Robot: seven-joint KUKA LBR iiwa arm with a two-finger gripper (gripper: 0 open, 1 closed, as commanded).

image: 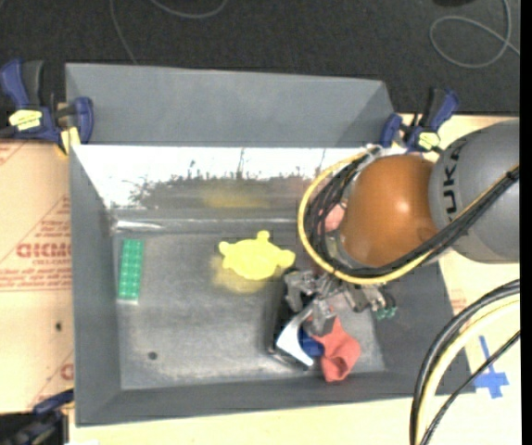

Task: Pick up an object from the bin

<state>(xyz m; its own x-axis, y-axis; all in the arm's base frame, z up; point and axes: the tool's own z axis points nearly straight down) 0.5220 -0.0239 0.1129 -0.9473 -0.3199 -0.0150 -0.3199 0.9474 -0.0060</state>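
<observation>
REMOTE PICK, NEAR RIGHT CORNER: My arm reaches in from the view's right. Its orange wrist cover [386, 209] hangs above the near right corner of the grey bin [201, 383], with the jaws low over a small heap there. I cannot tell whether the jaws stand apart or together, because the metalwork and cables merge with the clutter beneath them.

Nearest the jaws lies a crumpled red piece [340, 352], just on their near-wall side. A blue-and-white thing with a black edge [292, 339] touches it on the view's left. The red piece's long axis seems to run from the jaws toward the near wall, so I judge a closing move should come across it, not along it.

A flat yellow shape [252, 258] lies apart near the bin's middle, and a green studded strip [132, 269] lies well apart by the left wall. I cannot say that anything is gripped yet.
</observation>
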